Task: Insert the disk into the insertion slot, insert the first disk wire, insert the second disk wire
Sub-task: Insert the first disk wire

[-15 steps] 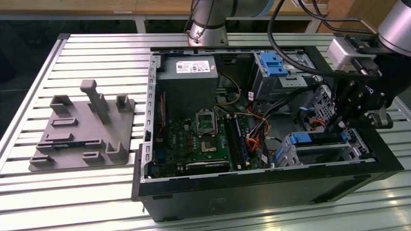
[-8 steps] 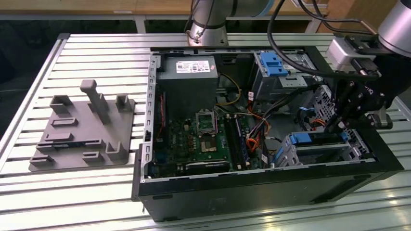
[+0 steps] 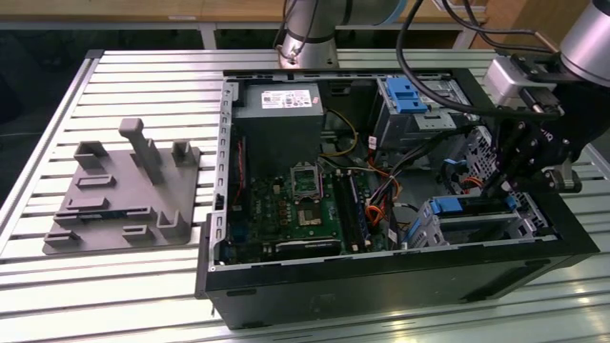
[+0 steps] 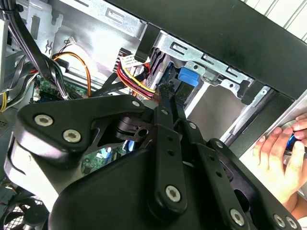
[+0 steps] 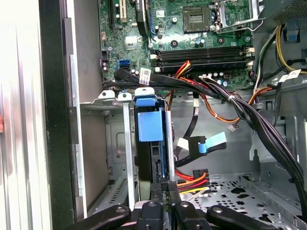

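**While the disk is sitting in its bay, the gripper is nearly closed at its end**

As the arm is reaching down into the open computer case [image 3: 381, 279] at the exterior view's right, the gripper [image 5: 164, 184] is holding its two fingers almost together, leaving only a thin gap. Whether anything is caught between them cannot be told. In the first wrist view the fingertips are sitting right at the end of the disk [image 5: 150, 127], just beside a bundle of red, yellow and black wires [image 5: 192, 181]. The disk is standing on edge inside the insertion slot [image 5: 125, 143], its blue carrier tab poking out between the silver rails. The low cage is lying at the near right corner of the case, with the green motherboard [image 3: 305, 207] to its left and a taller cage [image 3: 410, 100] farther back. In the second wrist view a person's hand [image 4: 278, 158] is resting outside the case wall. A grey fixture plate [image 3: 124, 200] is lying on the slatted table [image 3: 57, 107], well apart on the left.
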Robot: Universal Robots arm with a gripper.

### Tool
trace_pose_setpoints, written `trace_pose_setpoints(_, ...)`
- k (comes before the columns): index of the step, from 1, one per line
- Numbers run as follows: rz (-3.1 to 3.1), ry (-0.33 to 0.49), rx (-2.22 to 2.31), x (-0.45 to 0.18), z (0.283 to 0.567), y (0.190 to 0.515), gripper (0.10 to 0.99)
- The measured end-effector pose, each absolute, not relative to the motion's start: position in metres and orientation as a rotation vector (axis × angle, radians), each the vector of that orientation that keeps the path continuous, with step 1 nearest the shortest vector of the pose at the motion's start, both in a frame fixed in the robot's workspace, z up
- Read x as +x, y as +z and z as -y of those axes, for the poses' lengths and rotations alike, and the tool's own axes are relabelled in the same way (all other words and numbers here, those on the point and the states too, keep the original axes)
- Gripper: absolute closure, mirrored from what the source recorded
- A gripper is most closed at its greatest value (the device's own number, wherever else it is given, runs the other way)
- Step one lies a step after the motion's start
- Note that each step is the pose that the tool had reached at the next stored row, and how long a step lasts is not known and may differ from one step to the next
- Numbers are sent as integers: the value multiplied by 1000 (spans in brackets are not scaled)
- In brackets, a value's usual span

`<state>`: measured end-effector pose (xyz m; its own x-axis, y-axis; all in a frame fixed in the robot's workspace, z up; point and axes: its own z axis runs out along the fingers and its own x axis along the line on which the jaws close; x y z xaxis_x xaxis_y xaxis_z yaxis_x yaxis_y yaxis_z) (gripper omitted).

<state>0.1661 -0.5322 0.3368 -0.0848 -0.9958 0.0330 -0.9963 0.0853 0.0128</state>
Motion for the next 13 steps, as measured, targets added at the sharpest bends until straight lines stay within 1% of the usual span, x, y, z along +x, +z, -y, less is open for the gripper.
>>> trace_pose_setpoints(13, 2290, 20, 2101, 166, 532, 334, 922)
